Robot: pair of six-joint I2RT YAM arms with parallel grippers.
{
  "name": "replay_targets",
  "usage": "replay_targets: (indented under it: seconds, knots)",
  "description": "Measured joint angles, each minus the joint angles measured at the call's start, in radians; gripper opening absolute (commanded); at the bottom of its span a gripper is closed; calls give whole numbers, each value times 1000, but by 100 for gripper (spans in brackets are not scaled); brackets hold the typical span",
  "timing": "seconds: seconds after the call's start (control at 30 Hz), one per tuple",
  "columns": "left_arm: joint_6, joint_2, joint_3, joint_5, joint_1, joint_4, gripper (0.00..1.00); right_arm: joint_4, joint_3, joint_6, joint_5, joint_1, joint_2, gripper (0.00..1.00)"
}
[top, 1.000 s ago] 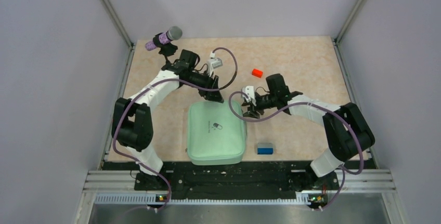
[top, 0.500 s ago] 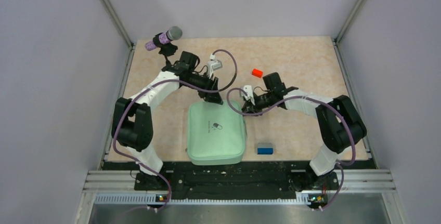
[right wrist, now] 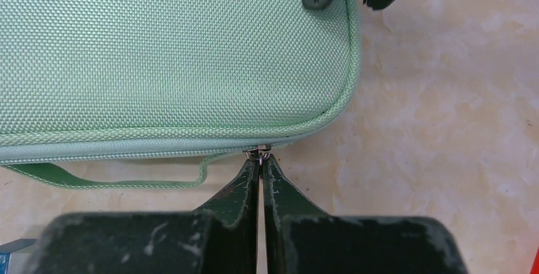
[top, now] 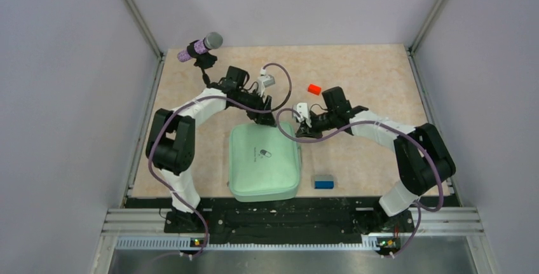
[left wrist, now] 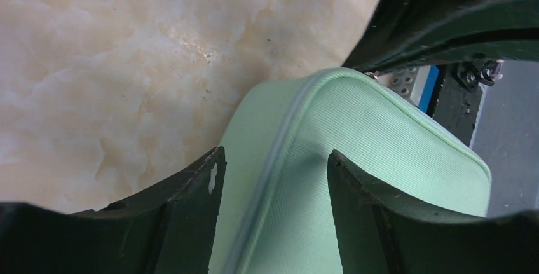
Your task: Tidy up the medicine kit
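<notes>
Unzipping step: R gripper (right wrist: 260,164) jaws pinched shut on zip pull (right wrist: 259,152) at medicine kit (right wrist: 171,45) corner; L gripper (left wrist: 273,163) jaws open, straddling far corner. Next: drag pull along zip, L bracing

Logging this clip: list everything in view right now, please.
medicine kit: one, mint green, table's near edge, left of centre, lid down
zipper pull: one, metal, kit's far right corner
orange-red block: one, beyond the kit, to its right
blue block: one, right of the kit, near edge
microphone: one, grey and purple, far left corner
table: one, beige marbled
left hand: black, open, straddling the kit's far edge
right hand: black, shut on the zipper pull
</notes>
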State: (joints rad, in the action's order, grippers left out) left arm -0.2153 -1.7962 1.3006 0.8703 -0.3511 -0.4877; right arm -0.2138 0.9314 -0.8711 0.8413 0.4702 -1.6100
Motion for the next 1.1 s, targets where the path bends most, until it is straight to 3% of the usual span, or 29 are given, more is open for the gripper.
replay_targets:
  seconds: [0.3,0.57,0.8,1.1]
  knots:
    - [21,-132,37,97,-37,38,48,-35,0,-5,-93,19,23,0]
    - [-27,-144,37,119,-37,46,0,-15,0,32,-141,27,23,0]
    - [-19,-134,24,105,-24,53,0,-22,0,9,-163,32,31,0]
    - [171,-21,-118,47,84,184,0,-67,-100,-173,-174,57,211,0]
